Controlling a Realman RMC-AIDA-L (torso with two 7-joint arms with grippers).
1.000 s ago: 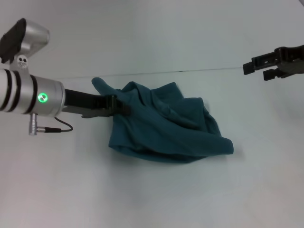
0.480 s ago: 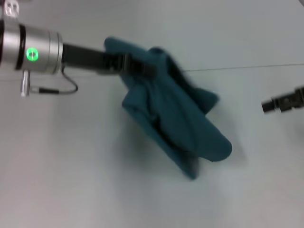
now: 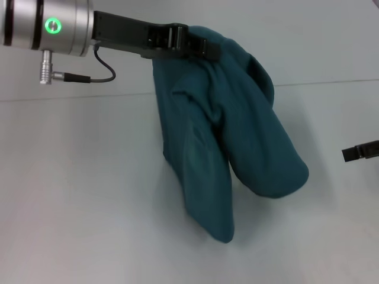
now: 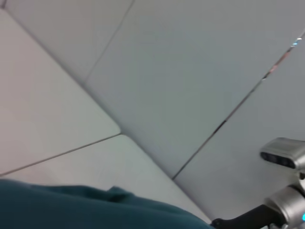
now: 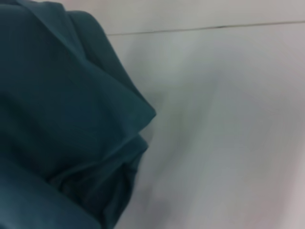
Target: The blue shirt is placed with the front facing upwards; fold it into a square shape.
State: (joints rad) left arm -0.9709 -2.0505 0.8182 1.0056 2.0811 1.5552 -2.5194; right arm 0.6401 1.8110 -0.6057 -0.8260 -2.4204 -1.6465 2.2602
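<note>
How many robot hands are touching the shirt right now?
1. The left hand grips the blue shirt at its top, holding it hanging. The right hand sits apart at the right edge.

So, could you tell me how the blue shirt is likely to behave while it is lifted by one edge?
Probably floppy: the blue shirt hangs in long folds from the left gripper. It likely swings and bunches, hiding its front. The right gripper is apart.

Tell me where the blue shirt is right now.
In the head view the blue shirt hangs bunched from the left end effector at upper centre, draping down over the white table; the right end effector sits apart at the right edge.
</note>
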